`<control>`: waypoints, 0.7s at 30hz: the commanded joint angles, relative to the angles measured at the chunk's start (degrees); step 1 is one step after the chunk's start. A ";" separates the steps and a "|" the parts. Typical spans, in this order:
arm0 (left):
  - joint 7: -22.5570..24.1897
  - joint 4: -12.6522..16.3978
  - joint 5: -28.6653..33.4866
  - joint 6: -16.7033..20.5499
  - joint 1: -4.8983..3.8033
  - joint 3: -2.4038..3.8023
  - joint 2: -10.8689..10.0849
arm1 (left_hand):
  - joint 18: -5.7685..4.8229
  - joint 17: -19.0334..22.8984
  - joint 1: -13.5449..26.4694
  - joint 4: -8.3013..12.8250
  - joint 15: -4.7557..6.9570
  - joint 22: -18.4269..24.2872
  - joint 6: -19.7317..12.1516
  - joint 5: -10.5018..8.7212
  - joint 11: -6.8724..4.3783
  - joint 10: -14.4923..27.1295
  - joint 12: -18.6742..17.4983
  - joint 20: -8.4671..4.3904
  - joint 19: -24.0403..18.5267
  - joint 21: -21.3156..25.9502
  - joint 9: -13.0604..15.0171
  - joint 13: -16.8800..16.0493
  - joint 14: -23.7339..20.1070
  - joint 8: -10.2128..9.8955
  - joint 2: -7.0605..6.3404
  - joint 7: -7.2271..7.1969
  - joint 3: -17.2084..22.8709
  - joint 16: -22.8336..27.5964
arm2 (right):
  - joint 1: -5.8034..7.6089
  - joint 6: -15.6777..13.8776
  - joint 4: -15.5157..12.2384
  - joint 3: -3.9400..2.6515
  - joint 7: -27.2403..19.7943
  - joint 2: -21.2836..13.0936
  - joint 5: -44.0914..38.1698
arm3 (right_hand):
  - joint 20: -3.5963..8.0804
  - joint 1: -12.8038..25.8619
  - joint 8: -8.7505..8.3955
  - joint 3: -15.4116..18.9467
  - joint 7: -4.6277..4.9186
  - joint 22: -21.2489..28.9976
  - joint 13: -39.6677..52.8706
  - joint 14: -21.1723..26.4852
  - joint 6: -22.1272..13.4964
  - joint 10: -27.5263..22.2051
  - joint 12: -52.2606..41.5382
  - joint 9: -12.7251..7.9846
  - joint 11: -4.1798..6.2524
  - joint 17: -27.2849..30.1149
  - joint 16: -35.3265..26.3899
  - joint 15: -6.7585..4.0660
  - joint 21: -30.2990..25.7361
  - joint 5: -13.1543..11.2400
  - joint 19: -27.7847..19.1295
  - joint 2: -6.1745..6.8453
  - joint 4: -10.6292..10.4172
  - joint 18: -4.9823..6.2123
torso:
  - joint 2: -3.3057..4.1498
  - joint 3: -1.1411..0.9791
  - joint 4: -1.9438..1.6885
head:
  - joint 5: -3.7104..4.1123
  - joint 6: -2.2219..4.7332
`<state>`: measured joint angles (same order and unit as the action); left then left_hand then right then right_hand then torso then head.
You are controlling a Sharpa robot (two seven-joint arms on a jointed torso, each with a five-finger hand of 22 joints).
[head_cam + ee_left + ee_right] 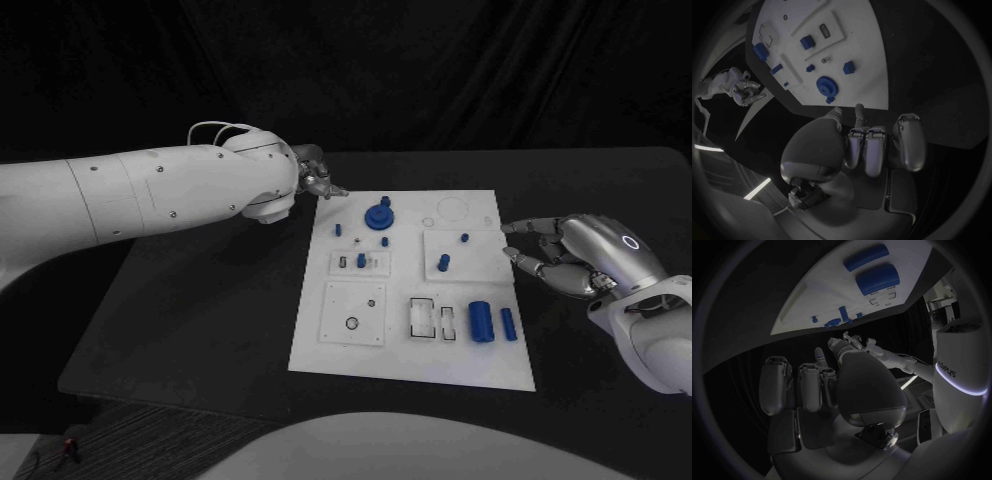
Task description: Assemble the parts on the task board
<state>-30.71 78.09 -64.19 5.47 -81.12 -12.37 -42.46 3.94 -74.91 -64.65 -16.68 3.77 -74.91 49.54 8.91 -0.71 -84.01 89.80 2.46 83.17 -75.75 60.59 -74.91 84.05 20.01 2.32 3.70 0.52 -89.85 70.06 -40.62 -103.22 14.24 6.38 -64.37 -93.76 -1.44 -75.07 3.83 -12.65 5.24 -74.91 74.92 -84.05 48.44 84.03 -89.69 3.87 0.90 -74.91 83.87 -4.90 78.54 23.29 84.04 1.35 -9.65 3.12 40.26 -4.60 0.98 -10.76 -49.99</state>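
We see the white task board (411, 345) lying mid-table (202, 300) with blue parts (480, 321) on it. Our left hand (315, 180) and right hand (570, 255) curl their fingers, holding nothing.

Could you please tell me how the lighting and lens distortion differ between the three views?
Head view: the white rectangular task board is bright against the black table, its edges straight. Left wrist view: fisheye bends the board's edge; the silver left hand is dim. Right wrist view: the silver right hand is dark, the board curved.
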 commanded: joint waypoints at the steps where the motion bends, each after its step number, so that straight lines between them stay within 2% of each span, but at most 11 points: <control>1: -0.66 -1.43 -0.60 -4.59 0.61 0.02 0.94 | -0.60 -15.09 0.68 0.01 -0.39 -10.67 -0.03 -0.58 0.36 -5.99 0.20 0.46 0.01 0.13 -0.16 -15.09 5.95 -0.26 0.10 0.11 -0.65 -0.15 | -0.14 -1.16 -0.05 -0.03 1.00 0.03 -0.16 | -0.53 0.40 0.19 -0.14 0.00 -11.76 15.08 -4.43 0.38 5.97 -0.31 0.07 -0.25 -6.54 0.10 0.54 0.31 0.27 1.48 0.21 -0.18 -0.58 | 0.26 0.12 0.06 | -0.08 -0.01; 5: -0.87 -2.36 -0.62 -5.38 1.09 0.02 1.45 | -0.59 -15.09 1.23 0.05 -0.37 -10.68 0.83 -0.91 0.25 -5.99 0.20 0.51 0.02 0.06 0.03 -15.09 5.95 0.48 0.34 -0.09 -1.36 -0.15 | -0.14 -1.01 0.01 -0.03 0.92 0.09 -0.16 | -0.53 0.42 0.20 -0.18 0.01 -11.74 15.08 -4.42 0.44 5.97 -0.31 0.08 -0.26 -6.47 0.06 0.55 0.27 0.33 1.46 0.18 -0.21 -0.57 | 0.26 0.15 0.02 | -0.14 -0.01; 10: -1.20 -3.09 -0.63 -6.56 1.50 0.02 1.75 | -0.54 -15.09 2.38 -0.01 -0.01 -10.64 2.79 -1.65 -0.24 -5.99 0.20 0.29 -0.07 0.15 1.07 -15.09 5.95 2.43 0.82 -0.74 -2.84 -0.15 | -0.17 -0.81 0.05 -0.03 0.84 0.15 -0.16 | -0.54 0.43 0.20 -0.19 0.01 -11.74 15.08 -4.42 0.45 5.97 -0.31 0.08 -0.26 -6.47 0.06 0.55 0.25 0.35 1.46 0.17 -0.21 -0.57 | 0.17 0.14 -0.03 | -0.12 -0.01; 14: -1.06 -3.31 -0.63 -7.55 1.64 0.02 1.88 | -0.53 -15.09 3.19 -0.05 0.09 -10.62 3.07 -2.41 -0.36 -5.99 0.20 0.18 -0.13 0.21 1.28 -15.09 5.95 2.75 1.09 -0.88 -3.51 -0.15 | -0.20 -0.74 0.08 -0.03 0.83 0.17 -0.16 | -0.54 0.41 0.20 -0.27 0.03 -11.75 15.08 -4.43 0.51 5.97 -0.31 0.08 -0.28 -6.53 0.11 0.56 0.28 0.46 1.47 0.14 -0.21 -0.57 | 0.15 0.14 -0.05 | -0.13 0.06; 17: -0.78 -3.36 -0.63 -8.47 1.75 0.02 1.98 | -0.50 -15.09 5.19 -0.09 0.15 -10.57 3.08 -4.67 -0.42 -5.99 0.20 0.08 -0.25 0.35 1.41 -15.09 5.95 2.91 1.77 -0.92 -4.89 -0.15 | -0.25 -0.68 0.05 -0.03 0.85 0.15 -0.16 | -0.55 0.33 0.18 -0.38 0.05 -11.74 15.08 -4.42 0.57 5.97 -0.31 0.07 -0.29 -6.50 0.10 0.57 0.27 0.61 1.46 0.13 -0.16 -0.57 | 0.04 0.05 -0.04 | -0.44 -0.01; 21: -0.62 -3.02 -0.63 -9.15 1.88 0.02 1.85 | -0.48 -15.09 5.85 -0.11 0.16 -10.55 3.12 -5.08 -0.42 -5.99 0.20 0.07 -0.31 0.44 1.46 -15.09 5.95 2.97 1.98 -0.93 -5.39 -0.15 | -0.28 -0.61 -0.03 -0.03 0.89 0.11 -0.16 | -0.56 0.27 0.16 -0.47 0.06 -11.74 15.08 -4.42 0.60 5.97 -0.31 0.06 -0.30 -6.46 0.08 0.58 0.25 0.73 1.45 0.14 -0.11 -0.57 | -0.01 0.02 -0.05 | -0.49 -0.01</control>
<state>-31.83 74.83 -64.64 -1.38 -79.37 -12.40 -40.61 3.94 -74.90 -59.23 -16.80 3.77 -74.91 52.21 4.04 -0.71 -84.01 89.80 2.46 83.17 -75.51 61.96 -74.91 84.05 22.72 4.26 2.66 -4.61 -89.85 69.92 -40.65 -103.13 14.24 6.39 -64.22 -93.76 -1.65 -75.07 3.83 -12.81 5.32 -74.95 74.91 -83.84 48.52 84.03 -89.69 3.85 0.91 -74.90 83.87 -4.69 78.54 23.73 83.83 1.35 -9.81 3.12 40.31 -4.53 0.94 -11.21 -49.99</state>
